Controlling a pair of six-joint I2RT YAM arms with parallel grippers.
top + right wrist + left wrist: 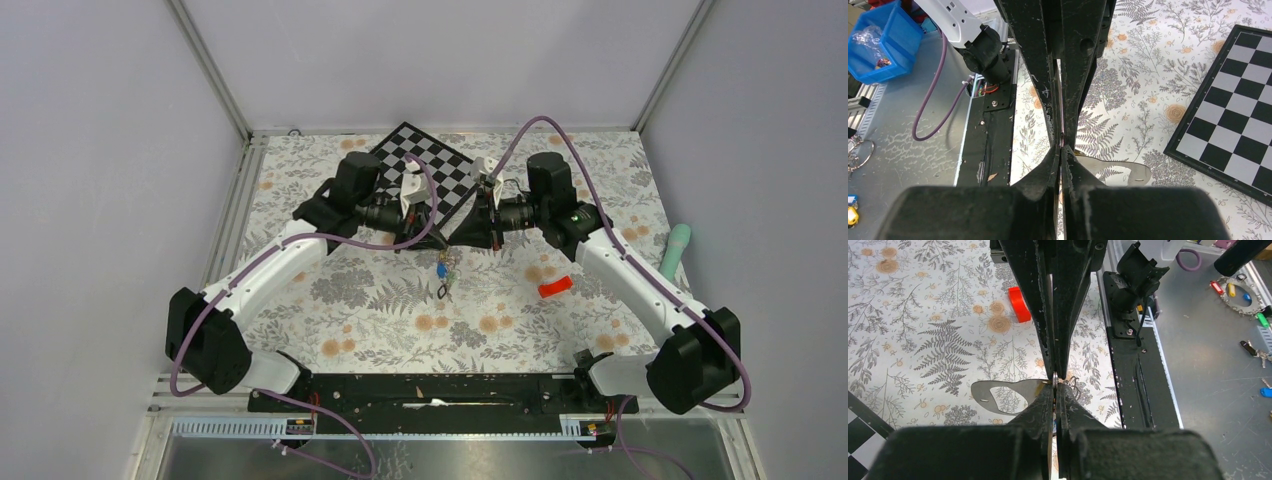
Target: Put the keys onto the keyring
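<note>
My two grippers meet tip to tip above the middle of the floral mat. The left gripper (438,238) (1055,387) is shut on a small metal ring seen edge-on at the end of the keyring (998,395), a flat grey oval loop reaching out to one side. From the opposite side the right gripper (462,238) (1061,149) is shut on the same spot, and the keyring (1128,170) shows past its finger. A key with a blue tag (441,268) and a dark loop dangle under the joined tips. How the keys attach is hidden by the fingers.
A black-and-white checkerboard (430,170) lies behind the grippers. A red piece (555,288) sits on the mat to the right, a teal handle (676,250) at the right edge. Off the mat lie more tagged keys (1230,290) and a blue bin (883,42).
</note>
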